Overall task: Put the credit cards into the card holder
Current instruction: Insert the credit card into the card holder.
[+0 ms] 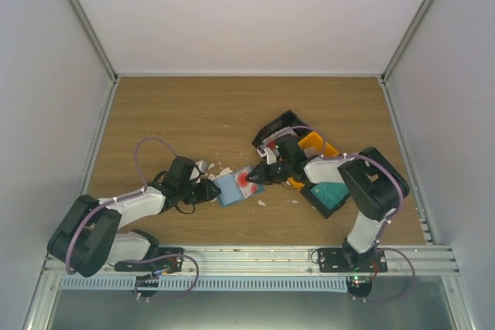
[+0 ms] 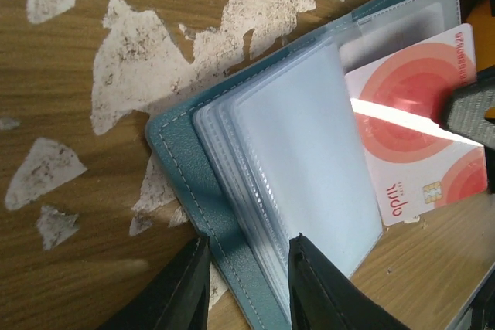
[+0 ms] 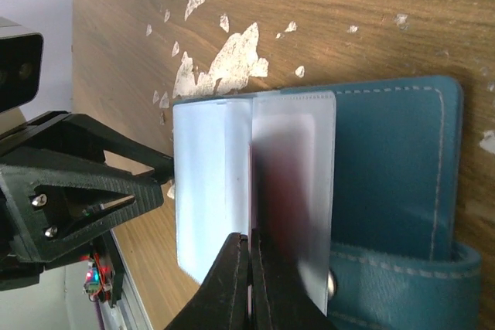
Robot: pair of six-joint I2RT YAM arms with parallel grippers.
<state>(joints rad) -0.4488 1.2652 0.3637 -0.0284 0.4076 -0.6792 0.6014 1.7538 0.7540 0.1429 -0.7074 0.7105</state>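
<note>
Blue-teal folding card holder (image 3: 387, 160) lies open mid-table | my left gripper (image 2: 249, 243) narrow around its edge, not yet clamped | my right gripper (image 3: 249, 239) pinches red-and-white plastic credit card (image 2: 418, 113), above clear plastic sleeve (image 3: 298, 152) | best: card flat, square to pocket, holder steadied.

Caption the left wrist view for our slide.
Left gripper is open around the card holder's edge; a red-and-white credit card is held over a sleeve.

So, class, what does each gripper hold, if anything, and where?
The right gripper pinches the red-and-white card by its outer edge; the left gripper is still open around one edge of the card holder.
</note>
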